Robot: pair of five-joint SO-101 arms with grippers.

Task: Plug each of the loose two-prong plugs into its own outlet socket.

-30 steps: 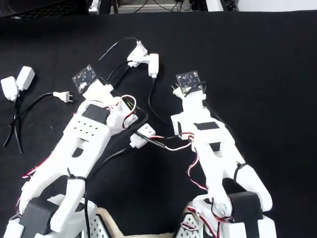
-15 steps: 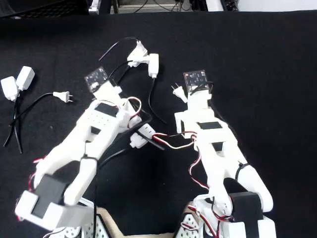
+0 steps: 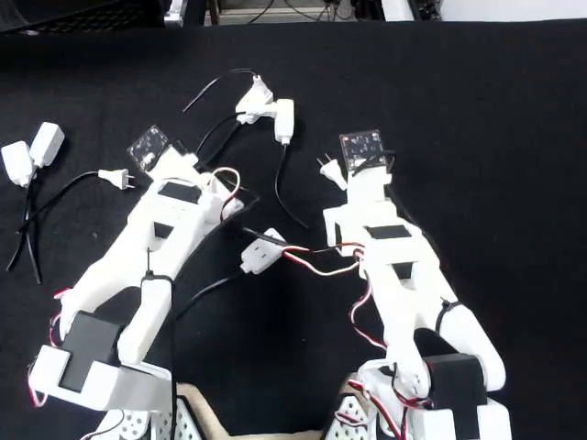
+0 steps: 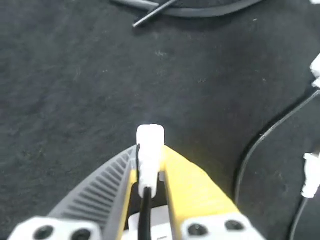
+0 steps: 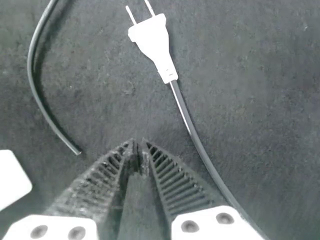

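Note:
My left gripper [image 4: 149,150] is shut on a white plug [image 4: 150,142] whose black cord runs back between the fingers; its prongs are hidden. In the high view the left arm [image 3: 170,220] ends close to a loose two-prong plug [image 3: 115,177] lying on the cloth. My right gripper [image 5: 136,149] is shut with nothing in it, a short way behind another loose white plug [image 5: 150,39], which lies by that arm's tip [image 3: 327,168]. Two white sockets [image 3: 32,151] lie at the far left. Another socket [image 3: 284,119] lies at the back and one more [image 3: 260,252] between the arms.
The whole table [image 3: 495,137] is covered in black cloth. Black cords [image 3: 27,229] trail from the left sockets, and a cable loop [image 3: 280,188] runs between the arms. A free cable end [image 5: 75,149] lies beside the right fingers. The table's right side holds nothing.
The left arm swung right and then back to the left over the last second. The right arm shifted slightly right early on, uncovering the plug by its tip, then stayed still.

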